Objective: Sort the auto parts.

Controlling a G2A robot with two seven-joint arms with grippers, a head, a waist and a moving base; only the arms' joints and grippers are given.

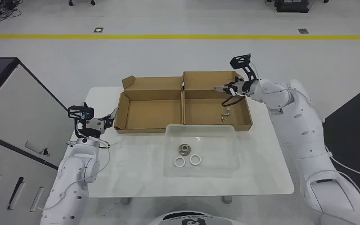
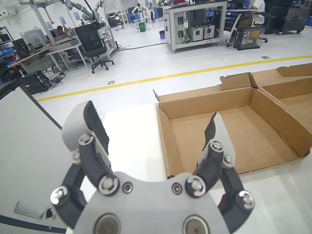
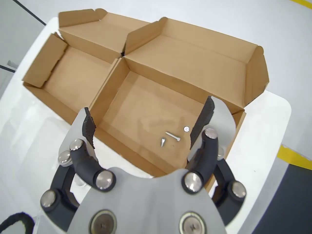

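While both the left gripper point(image 2: 153, 122) and right gripper point(image 3: 147, 118) hang jaws-apart and empty, the rings point(image 1: 179, 162) and maybe a gear point(image 1: 184, 149) sit in the tray point(image 1: 220, 145); flat rings could easily slip a pinch.

The top camera looks down from above the arms, far enough to take in the whole table point(image 1: 140, 169), the left box point(image 1: 149, 112), the right box point(image 1: 202, 109) and the tray point(image 1: 216, 135). The left wrist camera sits low by the table's left edge, facing across the left box. The right wrist camera hangs close above the right box, looking down into it. All three views share the two boxes.
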